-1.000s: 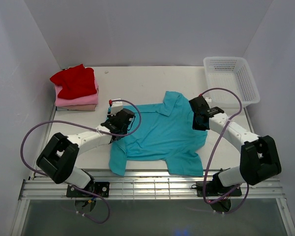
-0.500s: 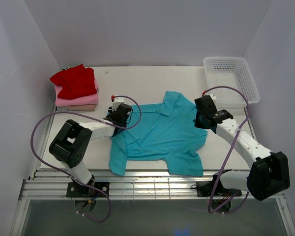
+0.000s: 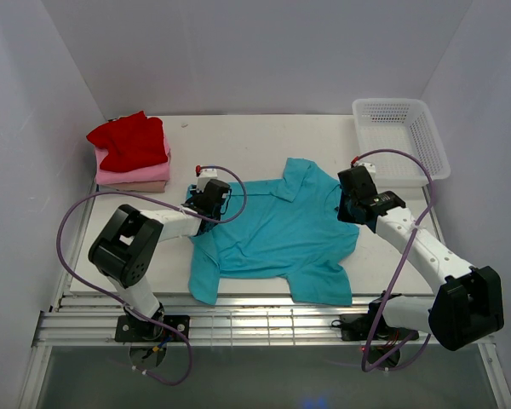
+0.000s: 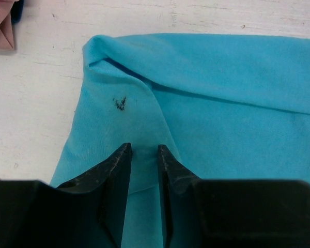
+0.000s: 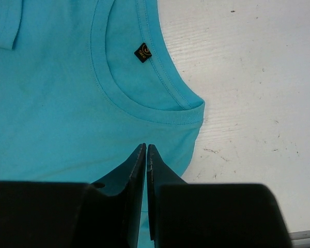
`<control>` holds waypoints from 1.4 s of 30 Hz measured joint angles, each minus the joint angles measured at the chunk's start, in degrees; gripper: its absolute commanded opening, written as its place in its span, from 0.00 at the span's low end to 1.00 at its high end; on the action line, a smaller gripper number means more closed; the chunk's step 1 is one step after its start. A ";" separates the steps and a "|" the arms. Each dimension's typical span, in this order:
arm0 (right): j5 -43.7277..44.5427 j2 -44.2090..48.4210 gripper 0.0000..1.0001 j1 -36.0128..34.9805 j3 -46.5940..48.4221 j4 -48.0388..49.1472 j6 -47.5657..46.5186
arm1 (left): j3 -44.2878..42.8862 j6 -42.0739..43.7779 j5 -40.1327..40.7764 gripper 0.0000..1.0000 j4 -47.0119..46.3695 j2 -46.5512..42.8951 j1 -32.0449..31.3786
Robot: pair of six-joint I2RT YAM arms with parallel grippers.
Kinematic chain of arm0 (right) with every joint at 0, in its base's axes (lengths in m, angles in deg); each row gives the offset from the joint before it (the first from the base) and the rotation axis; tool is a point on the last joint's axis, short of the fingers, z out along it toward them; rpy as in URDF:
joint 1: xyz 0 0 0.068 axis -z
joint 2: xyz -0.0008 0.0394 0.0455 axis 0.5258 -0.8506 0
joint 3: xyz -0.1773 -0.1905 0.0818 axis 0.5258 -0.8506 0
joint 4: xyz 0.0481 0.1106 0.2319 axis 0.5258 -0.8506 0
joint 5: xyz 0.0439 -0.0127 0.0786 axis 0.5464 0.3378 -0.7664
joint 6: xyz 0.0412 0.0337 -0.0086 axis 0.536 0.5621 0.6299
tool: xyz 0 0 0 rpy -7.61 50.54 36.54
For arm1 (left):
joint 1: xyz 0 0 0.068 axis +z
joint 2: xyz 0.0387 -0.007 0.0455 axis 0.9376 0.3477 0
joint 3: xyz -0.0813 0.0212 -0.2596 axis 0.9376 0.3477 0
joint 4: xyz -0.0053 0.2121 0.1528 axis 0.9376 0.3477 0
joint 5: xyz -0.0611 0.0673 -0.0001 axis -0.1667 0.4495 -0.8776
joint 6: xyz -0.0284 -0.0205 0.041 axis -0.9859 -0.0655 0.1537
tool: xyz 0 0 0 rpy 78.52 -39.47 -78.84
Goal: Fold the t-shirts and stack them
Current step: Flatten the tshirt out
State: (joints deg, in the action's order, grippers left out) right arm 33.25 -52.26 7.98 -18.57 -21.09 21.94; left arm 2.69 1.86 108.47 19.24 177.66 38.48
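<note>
The teal t-shirt (image 3: 277,234) lies spread flat mid-table, collar toward the right. My left gripper (image 3: 211,198) is at its hem. In the left wrist view the jaws (image 4: 143,150) stand narrowly apart with a ridge of teal cloth (image 4: 212,103) between them. My right gripper (image 3: 351,198) is at the shirt's right shoulder. In the right wrist view it (image 5: 146,147) is shut above the cloth just below the collar (image 5: 144,103). Red (image 3: 129,141), pink (image 3: 140,173) and beige (image 3: 134,186) shirts lie folded in a stack at the back left.
A white mesh basket (image 3: 400,136) stands at the back right, just beyond my right arm. White walls close in the table on three sides. The metal rail with the arm bases (image 3: 264,319) runs along the near edge.
My left gripper has moved a little back toward the hem's far corner. My right arm has swung its elbow outward while its gripper stayed at the shoulder. The shirt has not moved.
</note>
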 measured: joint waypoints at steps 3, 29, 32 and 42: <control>0.00 0.00 0.11 0.00 -0.70 0.09 0.00 | 0.00 0.26 0.26 0.25 0.00 0.00 0.00; -1.60 -1.84 0.10 0.00 -2.51 0.76 -0.04 | 0.00 2.27 3.76 0.12 1.92 -18.34 6.58; -2.14 -2.89 0.10 -0.02 -2.54 1.20 -0.11 | 0.00 2.14 3.32 0.13 1.95 -16.70 9.09; -2.99 -8.66 0.12 -0.02 -1.95 4.96 -2.43 | 2.99 1.07 -1.53 0.13 3.56 -12.85 15.61</control>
State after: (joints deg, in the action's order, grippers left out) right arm 30.26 -60.91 7.95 -20.51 -16.13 19.51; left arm 5.68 2.93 106.94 22.80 164.81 54.08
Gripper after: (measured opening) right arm 0.106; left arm 0.123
